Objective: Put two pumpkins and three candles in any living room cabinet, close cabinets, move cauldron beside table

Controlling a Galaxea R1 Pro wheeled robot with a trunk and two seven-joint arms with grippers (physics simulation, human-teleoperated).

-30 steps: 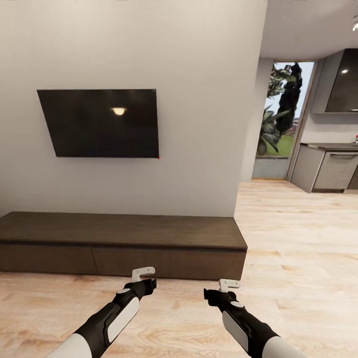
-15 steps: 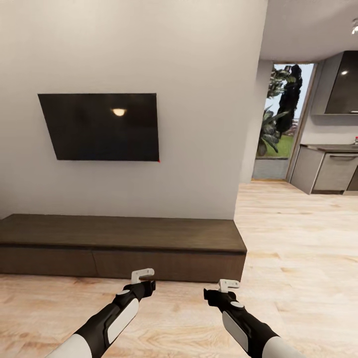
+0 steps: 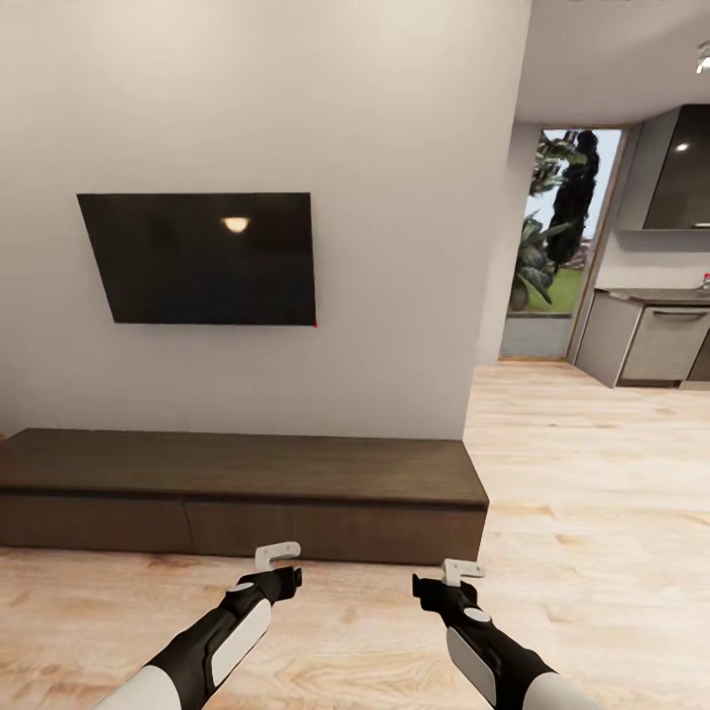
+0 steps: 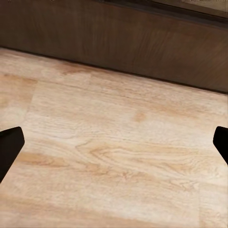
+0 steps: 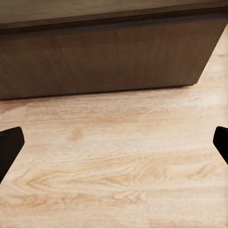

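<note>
The cabinet [image 3: 242,498] spans lower left, drawers shut, under the black TV [image 3: 202,258]; left gripper [image 3: 276,554] and right gripper [image 3: 461,570] hang spread wide, empty.

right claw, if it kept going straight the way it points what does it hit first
Most likely the dark wood front of the cabinet. The right claw is open and empty, aimed forward and down over the floor; depth is unclear, so it might meet the floor first.

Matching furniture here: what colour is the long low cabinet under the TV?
Dark brown wood grain on the cabinet; clearest in the head view.
</note>
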